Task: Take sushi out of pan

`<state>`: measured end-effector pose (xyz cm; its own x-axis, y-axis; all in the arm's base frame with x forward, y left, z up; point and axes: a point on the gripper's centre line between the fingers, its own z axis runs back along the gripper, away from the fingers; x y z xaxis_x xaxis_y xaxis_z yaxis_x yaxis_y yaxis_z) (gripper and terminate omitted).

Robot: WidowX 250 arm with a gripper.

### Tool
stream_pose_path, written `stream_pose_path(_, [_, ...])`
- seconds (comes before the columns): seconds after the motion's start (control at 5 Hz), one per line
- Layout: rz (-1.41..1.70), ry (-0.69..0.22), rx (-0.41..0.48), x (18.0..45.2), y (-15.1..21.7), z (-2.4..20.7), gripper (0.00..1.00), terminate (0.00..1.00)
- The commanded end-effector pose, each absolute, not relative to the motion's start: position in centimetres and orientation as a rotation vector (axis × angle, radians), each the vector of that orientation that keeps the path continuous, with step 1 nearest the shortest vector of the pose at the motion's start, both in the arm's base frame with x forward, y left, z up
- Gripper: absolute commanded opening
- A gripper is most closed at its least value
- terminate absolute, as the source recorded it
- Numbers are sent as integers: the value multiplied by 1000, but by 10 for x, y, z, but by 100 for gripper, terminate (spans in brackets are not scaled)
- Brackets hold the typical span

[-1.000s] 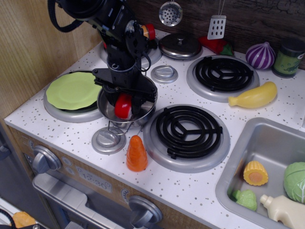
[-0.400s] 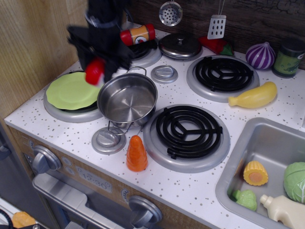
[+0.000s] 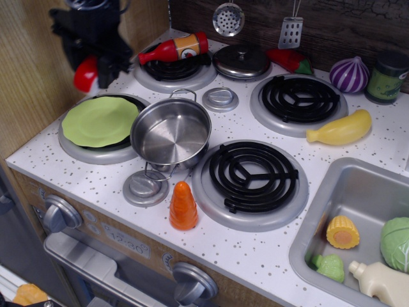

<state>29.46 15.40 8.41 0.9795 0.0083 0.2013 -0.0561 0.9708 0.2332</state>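
Observation:
The steel pan [image 3: 171,134] stands empty between the left burners, its wire handles pointing front and back. My black gripper [image 3: 89,70] is up at the far left, above the far edge of the green plate [image 3: 99,120], and is shut on the red sushi [image 3: 85,74], which hangs in the air well clear of the pan.
A ketchup bottle [image 3: 172,48] lies on the back left burner. A steel lid [image 3: 240,61], an orange carrot [image 3: 183,206], a yellow squash [image 3: 339,129], a purple onion [image 3: 349,74] and a sink [image 3: 358,192] with toy foods are around.
My gripper has lifted the sushi out of the pan and carried it up and to the left, past the plate's far edge. The pan now stands empty.

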Motion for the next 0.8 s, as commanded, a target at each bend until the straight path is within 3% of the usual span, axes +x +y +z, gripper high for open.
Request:
stream_pose_path(0.0, [-2, -236, 208, 292, 158, 75, 0, 0])
stream_pose_path(0.2, [-2, -240, 186, 289, 157, 76, 100, 0])
stream_pose_path(0.4, [-2, -240, 186, 289, 157, 76, 100, 0])
stream_pose_path(0.6, [-2, -240, 186, 289, 157, 76, 100, 100])
